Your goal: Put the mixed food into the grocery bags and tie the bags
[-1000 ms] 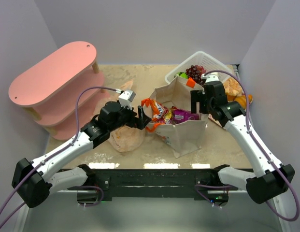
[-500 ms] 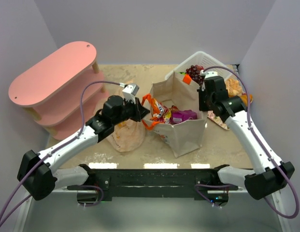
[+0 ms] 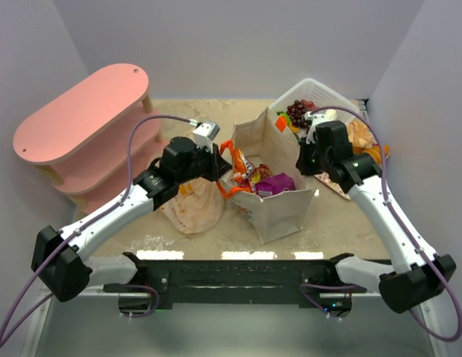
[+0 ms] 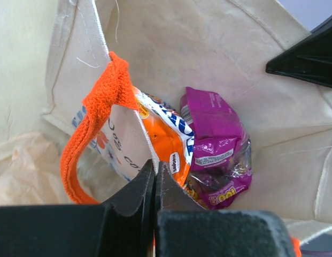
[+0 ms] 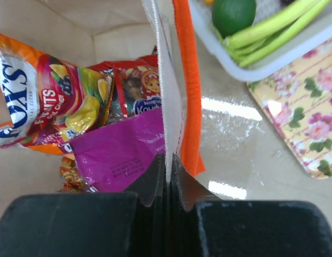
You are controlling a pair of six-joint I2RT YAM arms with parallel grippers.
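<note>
sandy tabletop [image 3: 216, 119] is bearing the canvas tote [image 3: 279, 216], left gripper [image 4: 154, 168] and right gripper [image 5: 168, 160] pinching its opposite rims tight, wanting even, gentle pulls.

Bright, even overhead light with faint shadows; white glare patches streak the glossy tabletop [image 5: 230, 110], and both wrist views blur in the near foreground

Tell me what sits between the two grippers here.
The open canvas tote, with snack packets inside. The left gripper and right gripper each pinch an opposite rim of it; the top external view shows this best.
</note>
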